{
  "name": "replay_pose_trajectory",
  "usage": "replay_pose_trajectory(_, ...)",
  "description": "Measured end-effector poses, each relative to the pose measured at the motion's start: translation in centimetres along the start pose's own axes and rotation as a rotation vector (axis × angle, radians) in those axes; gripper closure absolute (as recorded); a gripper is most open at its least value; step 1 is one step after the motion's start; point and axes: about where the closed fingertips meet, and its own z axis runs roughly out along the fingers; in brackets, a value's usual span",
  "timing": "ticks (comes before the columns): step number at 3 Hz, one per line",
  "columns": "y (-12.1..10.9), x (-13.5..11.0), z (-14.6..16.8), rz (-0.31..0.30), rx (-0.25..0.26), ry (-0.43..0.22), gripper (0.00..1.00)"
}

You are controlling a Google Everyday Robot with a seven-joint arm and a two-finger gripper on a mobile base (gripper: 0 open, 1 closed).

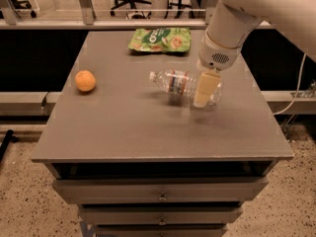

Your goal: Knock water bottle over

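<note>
The water bottle [180,85] is a clear ribbed plastic bottle with a white cap and a red-and-white label band. It lies tipped far over towards the left on the grey table [123,127], cap end at the left and slightly raised. My gripper [205,90] hangs from the white arm at the upper right. It sits against the bottle's base end, with a pale finger [203,89] in front of the bottle.
An orange [85,80] rests near the table's left edge. A green snack bag [159,38] lies at the back of the table. The table has drawers below its front edge. A cable hangs down beside the table at the right.
</note>
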Motion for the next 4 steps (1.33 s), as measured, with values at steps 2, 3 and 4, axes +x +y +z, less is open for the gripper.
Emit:
replay_pose_trajectory(2, 0.7, -0.6, -1.4, -0.001, -0.009, -0.046, 0.00)
replay_pose_trajectory(3, 0.8, 0.5, -2.5, 0.015, -0.012, -0.125, 0.00)
replay_pose_trajectory(4, 0.8, 1.6, -3.1, 0.035, -0.019, -0.176, 0.00)
